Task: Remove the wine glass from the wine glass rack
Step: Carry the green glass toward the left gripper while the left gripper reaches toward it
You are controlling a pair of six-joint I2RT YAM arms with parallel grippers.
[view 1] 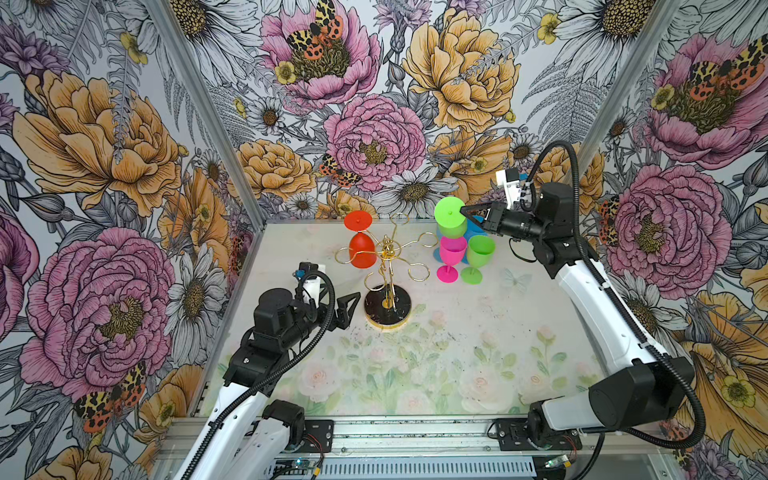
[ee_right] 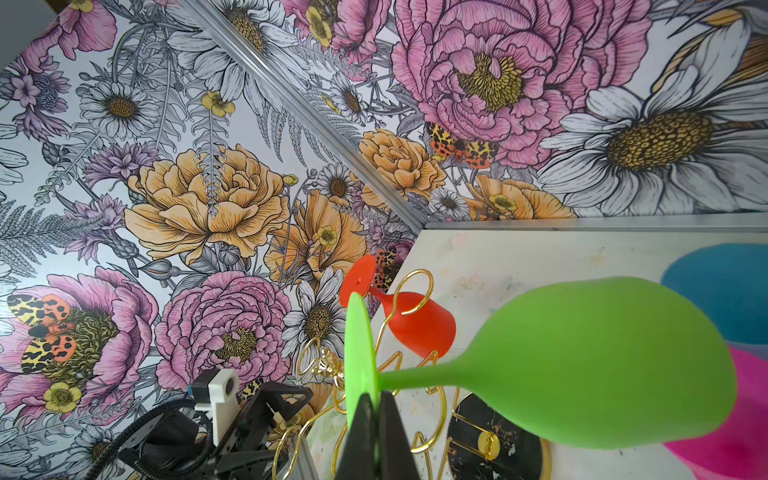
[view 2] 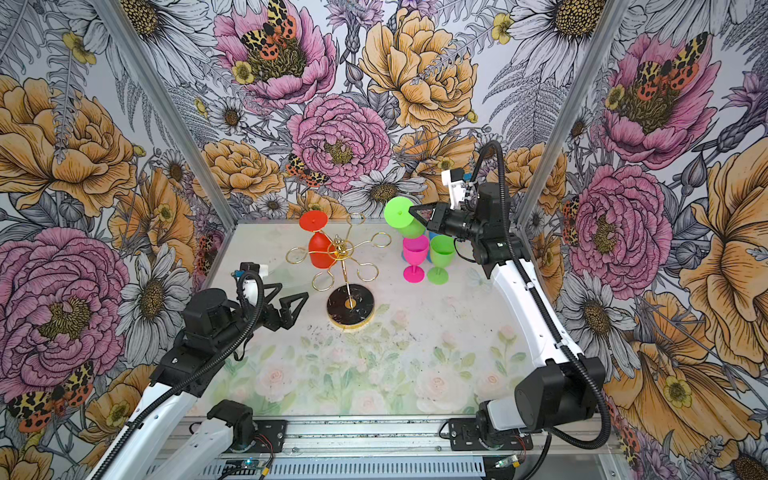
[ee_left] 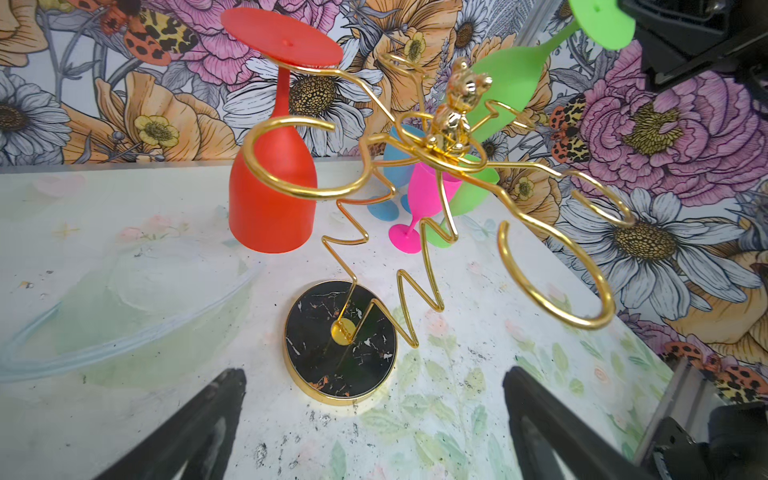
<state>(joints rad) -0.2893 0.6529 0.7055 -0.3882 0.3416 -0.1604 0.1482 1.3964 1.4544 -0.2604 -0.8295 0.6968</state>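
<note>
Green wine glass (view 1: 451, 219) tilted, foot up, in right end effector (view 1: 462, 211).

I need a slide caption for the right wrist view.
Right end effector shut on the foot of the green wine glass, with the wine glass rack and its hanging red glass behind.

robot lab test cell: printed floral panels (view 1: 374, 104) on aluminium framing (view 1: 206, 108)

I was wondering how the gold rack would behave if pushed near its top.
The wine glass rack would probably tip, not slide: tall thin wire over a small round base. The lone red glass hanging on one side likely loads it unevenly.
</note>
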